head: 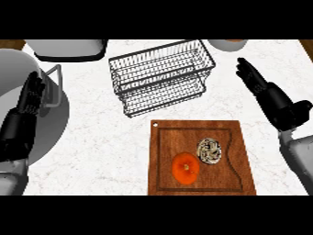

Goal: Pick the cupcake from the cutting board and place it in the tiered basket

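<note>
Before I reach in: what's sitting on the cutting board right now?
On the cutting board lie two things: the cupcake toward its right, and an orange round fruit just left and nearer. Neither hand covers any of the board, so nothing there is hidden.

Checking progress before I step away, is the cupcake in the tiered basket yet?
Not yet. The cupcake lies on the cutting board beside an orange fruit; no robot hand touches it.

White marble counter [104, 137] with wire tiered basket [162, 75] and wooden cutting board [240, 151]
</note>
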